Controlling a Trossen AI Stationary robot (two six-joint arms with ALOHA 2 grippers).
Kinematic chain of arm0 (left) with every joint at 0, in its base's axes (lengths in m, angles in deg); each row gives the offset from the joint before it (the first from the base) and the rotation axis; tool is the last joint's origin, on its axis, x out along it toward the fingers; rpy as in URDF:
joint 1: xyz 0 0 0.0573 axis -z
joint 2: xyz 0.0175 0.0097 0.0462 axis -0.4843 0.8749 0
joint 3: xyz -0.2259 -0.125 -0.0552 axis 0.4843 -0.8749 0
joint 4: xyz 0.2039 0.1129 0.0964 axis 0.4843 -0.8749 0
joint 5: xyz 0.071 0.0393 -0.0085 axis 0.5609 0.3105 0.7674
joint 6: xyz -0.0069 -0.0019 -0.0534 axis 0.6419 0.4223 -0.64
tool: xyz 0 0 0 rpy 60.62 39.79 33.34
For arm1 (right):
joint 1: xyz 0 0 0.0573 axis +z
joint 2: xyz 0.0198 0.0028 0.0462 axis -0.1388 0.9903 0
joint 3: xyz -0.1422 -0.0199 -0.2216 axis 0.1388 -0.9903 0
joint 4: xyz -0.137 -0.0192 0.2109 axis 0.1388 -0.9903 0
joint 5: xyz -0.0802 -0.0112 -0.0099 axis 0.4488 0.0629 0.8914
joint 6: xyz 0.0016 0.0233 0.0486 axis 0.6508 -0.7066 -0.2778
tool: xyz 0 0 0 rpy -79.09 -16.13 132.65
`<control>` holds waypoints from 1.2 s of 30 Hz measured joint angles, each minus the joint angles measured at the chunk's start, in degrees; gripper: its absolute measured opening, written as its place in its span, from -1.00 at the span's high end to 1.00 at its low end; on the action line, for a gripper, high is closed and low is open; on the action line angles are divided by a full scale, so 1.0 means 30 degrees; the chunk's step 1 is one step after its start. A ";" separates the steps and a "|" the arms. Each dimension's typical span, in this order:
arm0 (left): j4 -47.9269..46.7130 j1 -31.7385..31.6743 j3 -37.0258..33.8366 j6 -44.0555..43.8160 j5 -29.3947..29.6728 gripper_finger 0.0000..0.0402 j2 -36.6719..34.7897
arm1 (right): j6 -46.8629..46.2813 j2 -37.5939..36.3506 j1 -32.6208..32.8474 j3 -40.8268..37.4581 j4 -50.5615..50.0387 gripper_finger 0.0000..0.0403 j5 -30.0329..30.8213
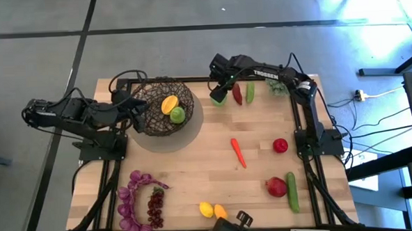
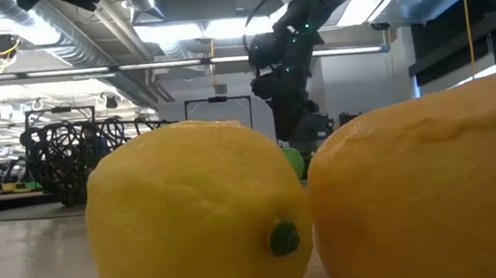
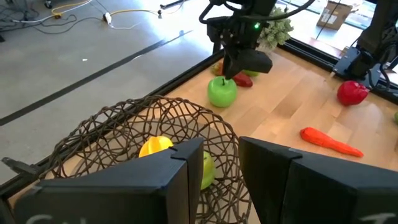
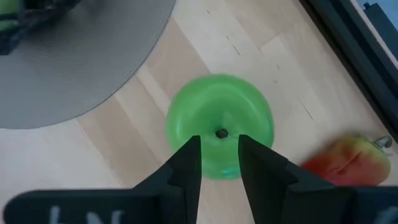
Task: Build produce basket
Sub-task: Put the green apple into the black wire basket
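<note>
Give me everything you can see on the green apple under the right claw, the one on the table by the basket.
The green apple is a glossy, plastic-looking toy, bright green and round, with a small dark stem pit on top. It sits upright on the wooden table, just outside the grey mat under the basket, with a red-and-yellow fruit close beside it. The right claw hangs directly above, fingers slightly parted around the stem; contact cannot be judged.

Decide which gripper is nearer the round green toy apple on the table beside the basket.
Right. The right gripper hangs directly over the green apple; the left gripper sits at the wire basket's left side.
</note>
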 joint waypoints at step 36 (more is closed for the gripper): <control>-0.0007 -0.0007 0.0000 0.0674 0.0000 0.54 0.0005 | 0.0029 0.0070 -0.0007 -0.0860 0.1583 0.49 0.0088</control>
